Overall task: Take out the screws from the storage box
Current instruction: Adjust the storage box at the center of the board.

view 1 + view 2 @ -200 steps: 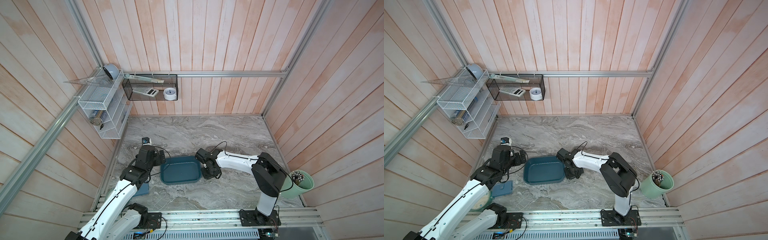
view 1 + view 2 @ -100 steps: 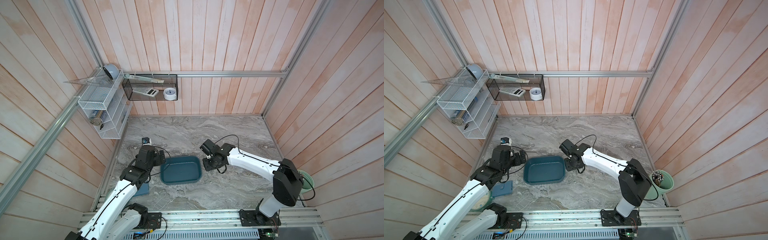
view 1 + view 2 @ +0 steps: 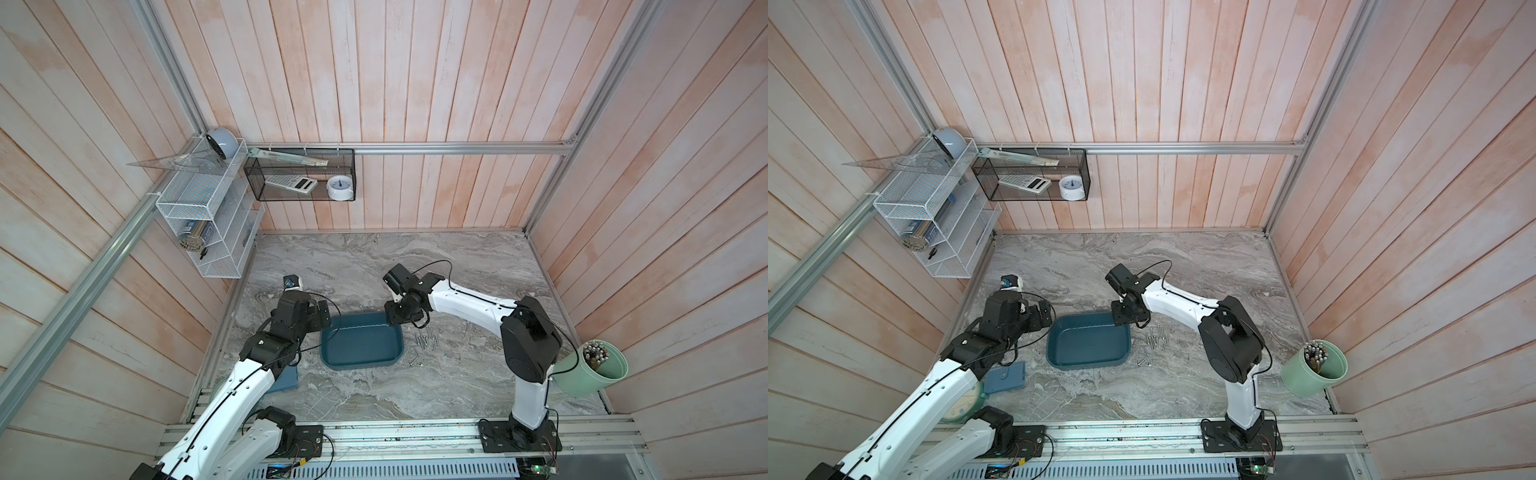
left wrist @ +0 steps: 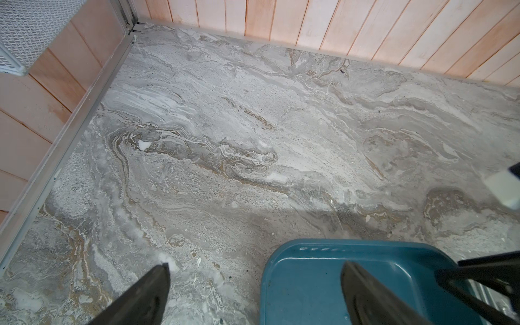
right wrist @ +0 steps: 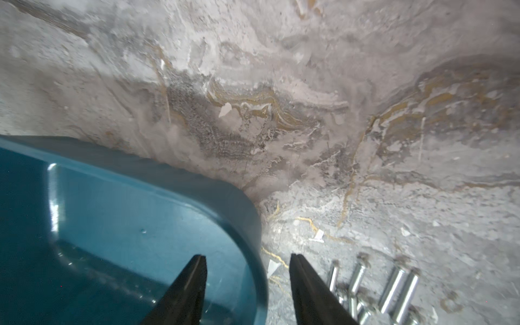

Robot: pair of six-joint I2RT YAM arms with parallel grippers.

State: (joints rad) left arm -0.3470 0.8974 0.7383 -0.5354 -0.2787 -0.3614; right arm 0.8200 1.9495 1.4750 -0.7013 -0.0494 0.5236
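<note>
Screws (image 3: 424,340) lie loose on the bench (image 3: 457,266), outside the storage box (image 3: 361,347); scattered just beside its short side on the right arm's side, in both top views (image 3: 1155,337); most in a tight cluster near the far corner, a few singles nearer the robot base; silver shafts, small heads.

Right claw (image 5: 247,255) open, gripping nothing; it stands over the box's far corner with its jaws astride the rim; one finger (image 5: 185,289) above the box floor, the other outside above the bench; the screw cluster (image 5: 394,284) just beside that outer finger; the rim does not look pinched in the wrist view.

Left claw (image 4: 256,263) spread wide, empty; at the box's opposite short side, one finger over the storage box (image 4: 304,284), the other over bare bench.

The box sits flat on the bench between the two claws; teal, rounded corners, low rim; its floor shows only glossy plastic.

Outward: pale green cup (image 3: 598,370) at the bench's right edge, leaning, packed with thin rods (image 3: 595,355); well apart from the screws. Black mesh basket (image 3: 299,176) on the back wall holds a calculator (image 3: 293,185) and a small white clock (image 3: 340,188). White wire rack (image 3: 199,208) on the left wall holds a metal cylinder (image 3: 193,241) on a lower tier.
</note>
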